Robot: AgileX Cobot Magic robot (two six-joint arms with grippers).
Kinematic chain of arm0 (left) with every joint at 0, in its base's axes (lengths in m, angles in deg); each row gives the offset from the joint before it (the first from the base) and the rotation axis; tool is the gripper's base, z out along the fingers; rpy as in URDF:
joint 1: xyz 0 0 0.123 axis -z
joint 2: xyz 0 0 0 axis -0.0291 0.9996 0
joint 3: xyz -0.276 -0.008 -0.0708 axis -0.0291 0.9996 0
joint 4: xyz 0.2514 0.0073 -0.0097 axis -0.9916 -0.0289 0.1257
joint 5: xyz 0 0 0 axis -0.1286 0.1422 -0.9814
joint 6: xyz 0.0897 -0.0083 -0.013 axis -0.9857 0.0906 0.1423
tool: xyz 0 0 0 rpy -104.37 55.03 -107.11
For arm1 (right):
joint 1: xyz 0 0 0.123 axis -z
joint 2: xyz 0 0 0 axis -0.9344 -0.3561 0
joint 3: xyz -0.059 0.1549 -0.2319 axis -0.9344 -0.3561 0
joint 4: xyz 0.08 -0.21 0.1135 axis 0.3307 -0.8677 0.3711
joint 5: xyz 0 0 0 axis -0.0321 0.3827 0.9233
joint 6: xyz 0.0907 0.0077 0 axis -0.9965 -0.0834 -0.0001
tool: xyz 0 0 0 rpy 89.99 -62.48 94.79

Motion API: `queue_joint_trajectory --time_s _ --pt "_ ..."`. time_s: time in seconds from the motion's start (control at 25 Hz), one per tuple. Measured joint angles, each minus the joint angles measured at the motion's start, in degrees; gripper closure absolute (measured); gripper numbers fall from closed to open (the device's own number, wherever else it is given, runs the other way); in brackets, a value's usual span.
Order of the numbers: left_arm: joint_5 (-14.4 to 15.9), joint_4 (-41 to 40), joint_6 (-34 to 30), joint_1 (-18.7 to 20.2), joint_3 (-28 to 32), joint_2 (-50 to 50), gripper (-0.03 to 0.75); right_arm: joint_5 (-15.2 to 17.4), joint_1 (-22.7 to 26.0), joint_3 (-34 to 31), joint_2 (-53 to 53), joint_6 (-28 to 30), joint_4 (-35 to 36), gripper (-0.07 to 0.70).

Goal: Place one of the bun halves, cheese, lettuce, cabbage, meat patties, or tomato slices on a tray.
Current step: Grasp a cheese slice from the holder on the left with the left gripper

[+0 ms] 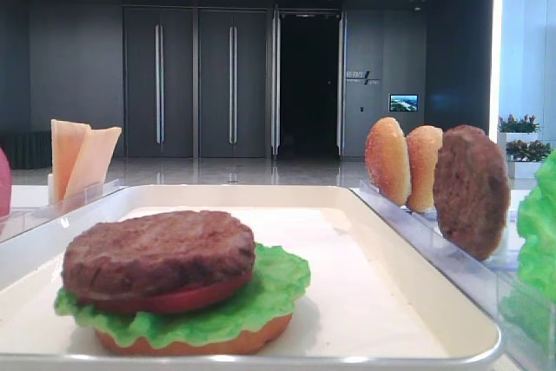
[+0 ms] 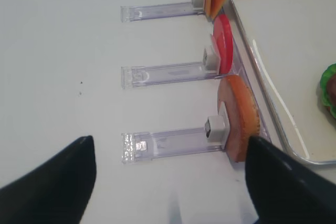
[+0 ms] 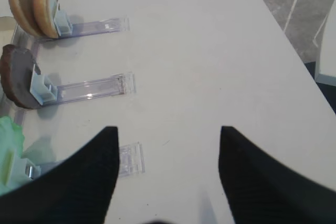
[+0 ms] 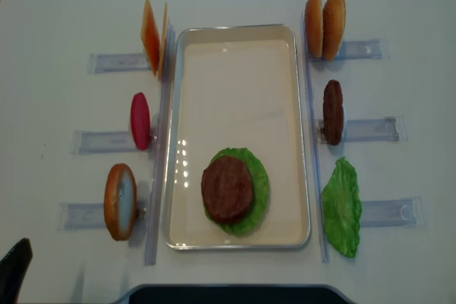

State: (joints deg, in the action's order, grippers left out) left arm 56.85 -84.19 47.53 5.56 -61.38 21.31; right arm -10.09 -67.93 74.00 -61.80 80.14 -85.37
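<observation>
Both tools hang wide and empty, the left tool (image 2: 170, 182) beside a racked bun half (image 2: 239, 119) and the right tool (image 3: 168, 174) over the white counter (image 3: 210, 51), while the cheese (image 4: 152, 35) stands upright in its clear rack just outside the tray's (image 4: 299, 140) far-left corner.

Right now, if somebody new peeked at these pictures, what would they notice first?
Probably the half-built burger at the near end of the white tray: a brown patty on a tomato slice, green lettuce and a bun bottom. Next, the spare food standing on edge in clear racks on both sides: cheese, a red tomato slice and a bun on the left; two buns, a patty and lettuce on the right.
</observation>
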Motion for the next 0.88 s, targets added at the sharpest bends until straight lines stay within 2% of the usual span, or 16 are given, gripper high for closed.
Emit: queue_joint_trajectory --time_s 0.76,0.88 --pt "0.0 0.0 0.0 0.0 0.0 0.0 0.024 0.0 0.0 0.0 0.0 0.0 0.0 0.204" --pt "0.0 -0.1 0.0 0.0 0.0 0.0 0.043 0.0 0.0 0.0 0.0 0.0 0.0 0.204"
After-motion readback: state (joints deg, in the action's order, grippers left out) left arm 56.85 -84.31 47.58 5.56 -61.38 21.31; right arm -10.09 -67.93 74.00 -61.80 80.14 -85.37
